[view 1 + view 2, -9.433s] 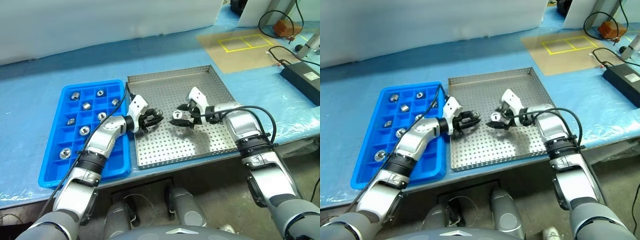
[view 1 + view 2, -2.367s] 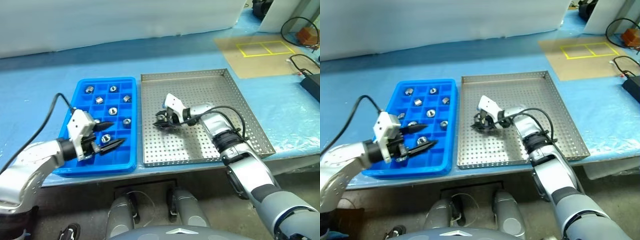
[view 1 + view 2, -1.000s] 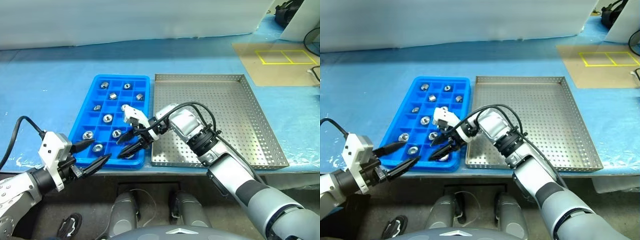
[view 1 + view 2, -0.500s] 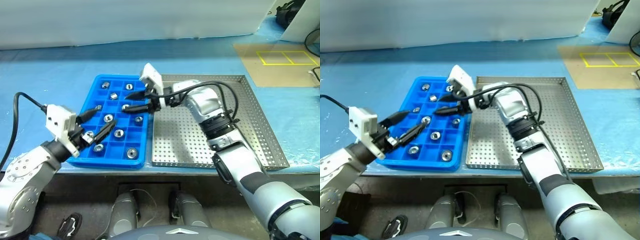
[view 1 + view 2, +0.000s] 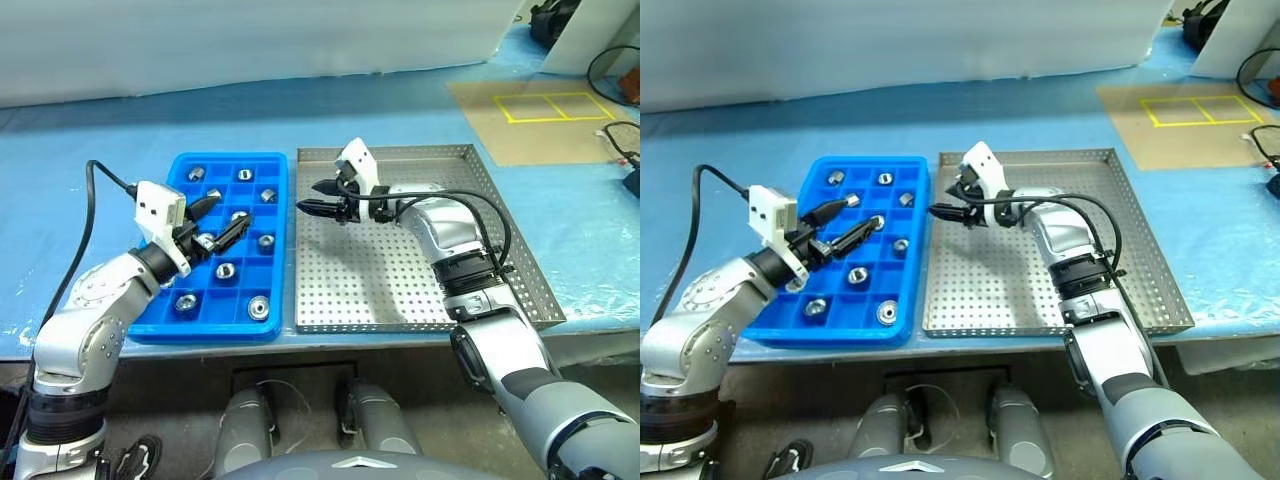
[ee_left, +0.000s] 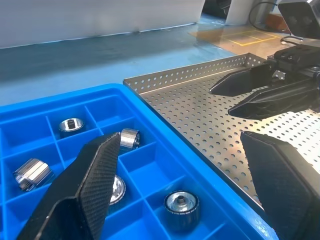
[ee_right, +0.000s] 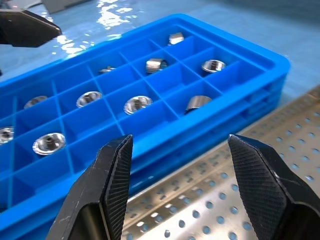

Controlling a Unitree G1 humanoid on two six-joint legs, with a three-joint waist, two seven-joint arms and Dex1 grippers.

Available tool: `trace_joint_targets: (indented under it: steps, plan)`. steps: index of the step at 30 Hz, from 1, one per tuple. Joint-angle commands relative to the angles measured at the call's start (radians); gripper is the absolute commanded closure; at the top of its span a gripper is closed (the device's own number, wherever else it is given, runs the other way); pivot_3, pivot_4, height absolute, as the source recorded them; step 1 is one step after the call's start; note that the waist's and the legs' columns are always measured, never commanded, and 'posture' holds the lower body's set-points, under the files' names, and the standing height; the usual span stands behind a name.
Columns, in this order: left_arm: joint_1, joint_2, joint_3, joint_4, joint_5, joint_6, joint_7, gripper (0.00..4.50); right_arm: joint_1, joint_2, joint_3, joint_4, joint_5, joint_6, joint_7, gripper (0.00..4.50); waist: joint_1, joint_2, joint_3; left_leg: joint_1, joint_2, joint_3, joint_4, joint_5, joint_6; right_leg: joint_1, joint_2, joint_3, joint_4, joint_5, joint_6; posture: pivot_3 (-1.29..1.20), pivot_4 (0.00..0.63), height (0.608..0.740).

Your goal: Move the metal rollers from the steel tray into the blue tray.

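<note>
Several metal rollers lie in separate compartments of the blue tray, which sits left of the steel tray. My left gripper hovers open over the middle of the blue tray, nothing between its fingers. My right gripper is open and hangs above the steel tray's far left part, pointing toward the blue tray. Its fingers hold nothing. The left wrist view shows rollers below and the right gripper ahead over the perforated floor.
Both trays rest on a table covered with blue plastic sheet. A white board stands along the back. A brown mat with yellow tape squares and black cables lie at the far right.
My right gripper swung from the blue tray's near side across its far side to above the steel tray. My left gripper came forward from the table's front edge over the blue tray.
</note>
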Motion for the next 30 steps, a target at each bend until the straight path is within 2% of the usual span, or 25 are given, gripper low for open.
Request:
trace_joint_targets:
  steps: [1, 10, 22, 30]
  plan:
    - [-0.033, -0.01, -0.008, 0.008, 0.017, -0.04, -0.01, 0.45, -0.006, -0.008, -0.021, 0.031, -0.022, -0.036, -0.065, 1.39, -0.001, 0.0, 0.0, 0.0, 0.0, 0.0, 0.001, 0.0, 0.0, 0.0, 0.0, 0.0, 0.0, 0.0, 0.0, -0.4, 0.15, 0.74]
    - [-0.043, -0.036, -0.007, 0.026, 0.049, -0.063, -0.001, 0.45, -0.054, 0.01, -0.025, 0.129, -0.032, -0.08, -0.131, 1.39, -0.001, 0.0, 0.0, -0.001, 0.0, 0.0, 0.001, -0.001, 0.001, -0.001, 0.0, 0.0, 0.0, 0.0, 0.0, -0.37, 0.15, 0.74]
    - [-0.034, -0.075, 0.007, 0.009, 0.06, -0.073, 0.052, 0.45, -0.017, 0.041, -0.005, 0.077, -0.016, -0.056, -0.101, 1.39, 0.002, 0.0, 0.0, -0.002, 0.0, 0.0, 0.002, -0.001, 0.002, -0.001, 0.0, 0.0, 0.0, 0.0, 0.0, -0.31, 0.15, 0.74]
    - [0.0, -0.111, -0.005, -0.02, 0.071, -0.091, 0.075, 0.45, -0.064, 0.042, -0.015, 0.125, -0.023, -0.076, -0.092, 1.39, 0.004, 0.0, 0.0, -0.002, 0.001, 0.0, 0.003, -0.001, 0.002, -0.001, 0.0, 0.0, 0.0, 0.0, 0.0, -0.27, 0.15, 0.74]
